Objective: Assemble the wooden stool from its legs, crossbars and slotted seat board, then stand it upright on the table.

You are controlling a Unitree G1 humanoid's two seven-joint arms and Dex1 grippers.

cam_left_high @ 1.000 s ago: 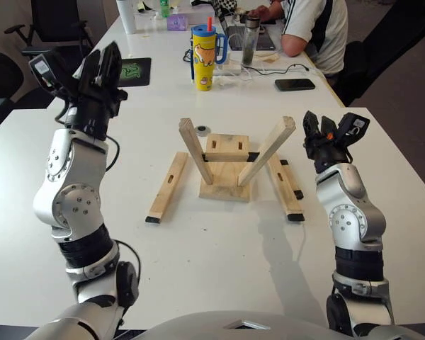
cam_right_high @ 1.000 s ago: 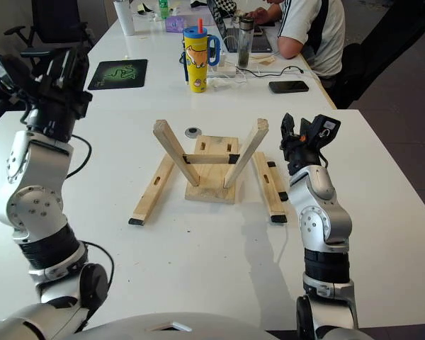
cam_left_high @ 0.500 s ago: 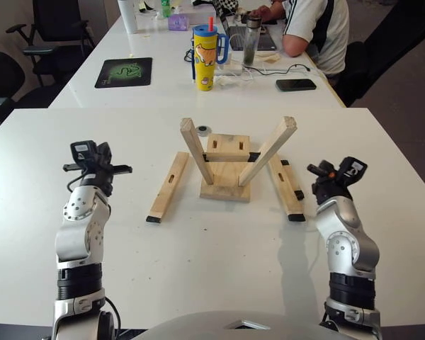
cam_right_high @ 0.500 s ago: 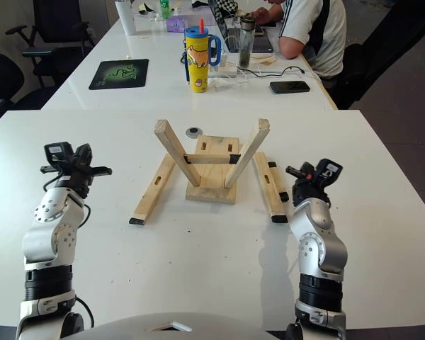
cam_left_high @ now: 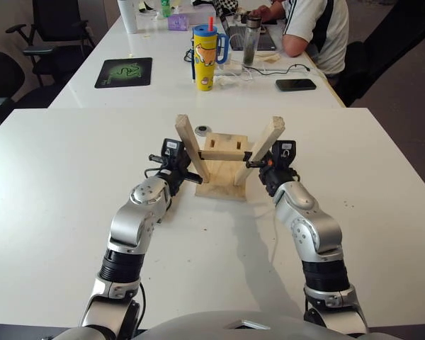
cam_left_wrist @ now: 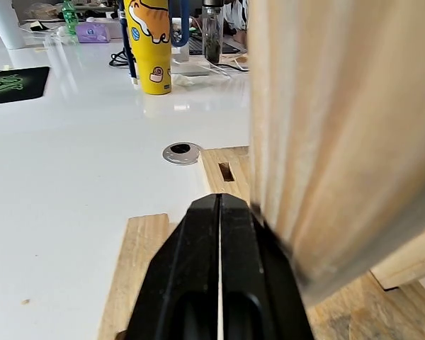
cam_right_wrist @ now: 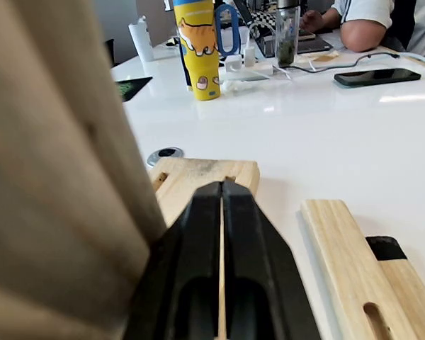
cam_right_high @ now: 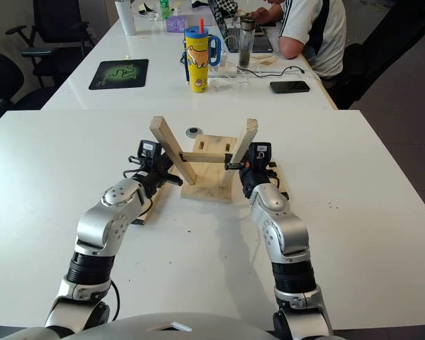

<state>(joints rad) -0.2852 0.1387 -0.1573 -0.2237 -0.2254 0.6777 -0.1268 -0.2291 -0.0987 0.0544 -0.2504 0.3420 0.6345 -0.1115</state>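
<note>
counter (cam_left_high: 57, 177): white; carries all the stool parts, which sit mid-counter between both arms.
left gripper (cam_left_wrist: 220, 207): fingers pressed flat together, nothing between them. Tip is beside the middle of the left leg, well above the board. Probably there to nudge or brace that leg, not to grip it.
right gripper (cam_right_wrist: 222, 193): same, fingers closed on nothing. Tip sits beside the middle of the right leg, mirroring the other arm.
seat board (cam_left_high: 219, 183): lies flat, underside up, slots showing on the far part. Judged to be flat so the legs can seat from above.
left leg (cam_left_high: 187, 139): stands in the board, leaning outward to the robot's left.
right leg (cam_left_high: 266, 144): stands in the board, leaning outward to the right.
crossbar (cam_left_high: 224, 155): spans between the two standing legs, part way up, tying them together.
loose legs: one slotted piece (cam_left_wrist: 137, 263) lies flat just left of the board, and another with a black end cap (cam_right_wrist: 350, 263) lies just right. They are close by, ready to fit.
progress: roughly half built, not yet upright.
cable grommet (cam_left_wrist: 182, 151): set in the counter just beyond the board.
yellow tumbler (cam_left_high: 206, 58): on the far counter, cartoon cat print, no words legible.
mouse mat (cam_left_high: 124, 71): far left, green logo, not readable.
phone (cam_left_high: 295, 85): far right, face down or dark.
</note>
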